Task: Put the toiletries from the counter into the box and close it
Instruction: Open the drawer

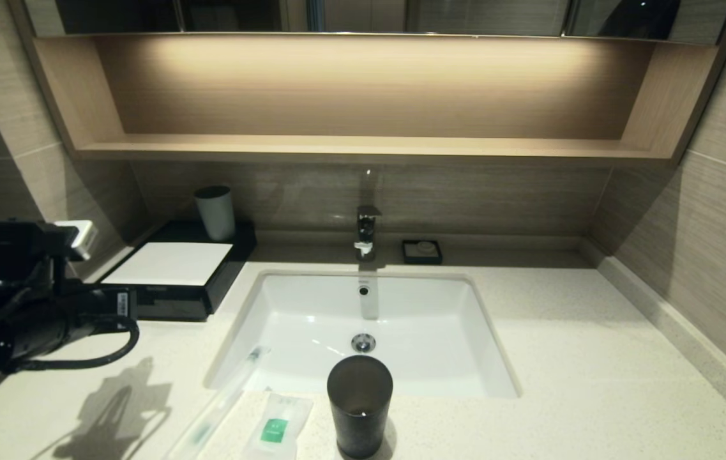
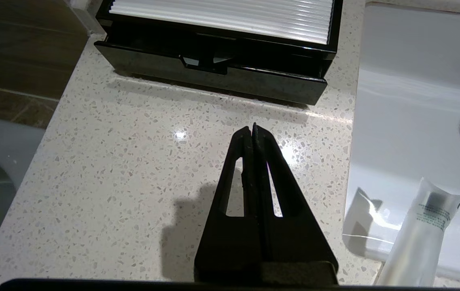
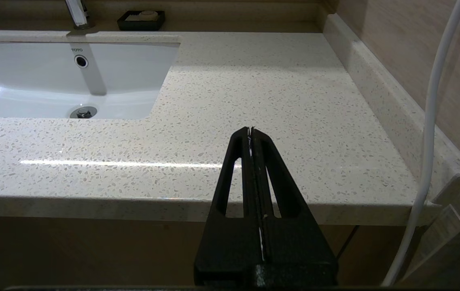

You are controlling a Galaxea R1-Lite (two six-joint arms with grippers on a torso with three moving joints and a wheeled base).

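The black box [image 1: 177, 271] with a white top panel sits on the counter [image 1: 592, 358] at the back left. In the left wrist view its notched drawer front [image 2: 209, 72] stands slightly out. The wrapped toothbrush [image 1: 228, 396] lies at the front, one end over the sink rim; this end shows in the left wrist view [image 2: 420, 238]. The white sachet [image 1: 276, 425] with a green label lies beside it. My left gripper [image 2: 253, 127] is shut and empty above bare counter before the box. My right gripper [image 3: 250, 130] is shut and empty over the counter's front right edge.
A dark tumbler [image 1: 359, 406] stands at the front by the sachet. The white sink [image 1: 414, 319] fills the middle, with a tap [image 1: 366, 233] behind. A black soap dish [image 1: 422, 251] sits at the back. A pale cup [image 1: 216, 212] stands on the box.
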